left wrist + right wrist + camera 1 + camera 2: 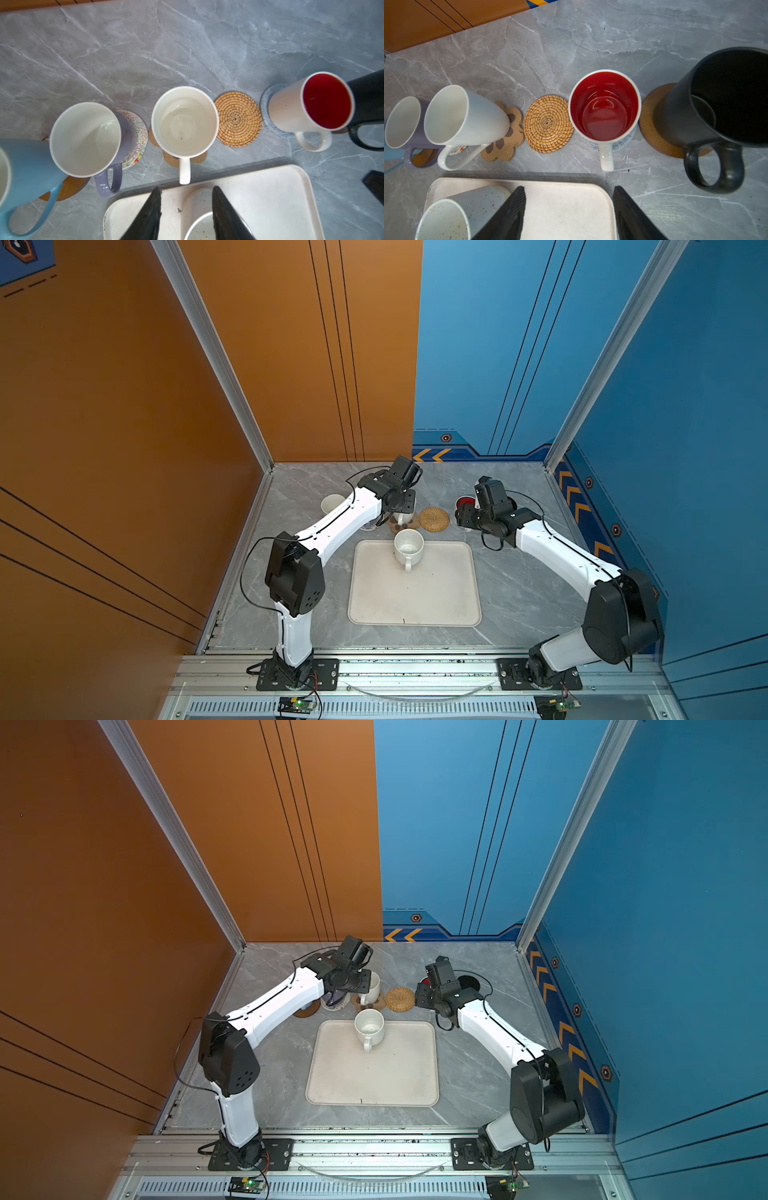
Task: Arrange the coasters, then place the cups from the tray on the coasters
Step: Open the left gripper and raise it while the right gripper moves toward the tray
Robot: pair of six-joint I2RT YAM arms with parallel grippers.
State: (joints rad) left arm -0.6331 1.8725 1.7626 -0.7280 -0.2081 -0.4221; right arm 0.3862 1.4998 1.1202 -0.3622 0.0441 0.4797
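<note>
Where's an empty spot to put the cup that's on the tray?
The round tan rattan coaster is bare, between the plain white mug and the white mug with red inside. Most of the cream rectangular tray is free too. The rest of that row is crowded.

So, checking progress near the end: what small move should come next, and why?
Probably bring the open left gripper down to the speckled mug: it is the last one on the tray, and only the rattan coaster is bare.

Grey marble tabletop [513,597]; orange wall [291,364]; blue wall [478,344]
</note>
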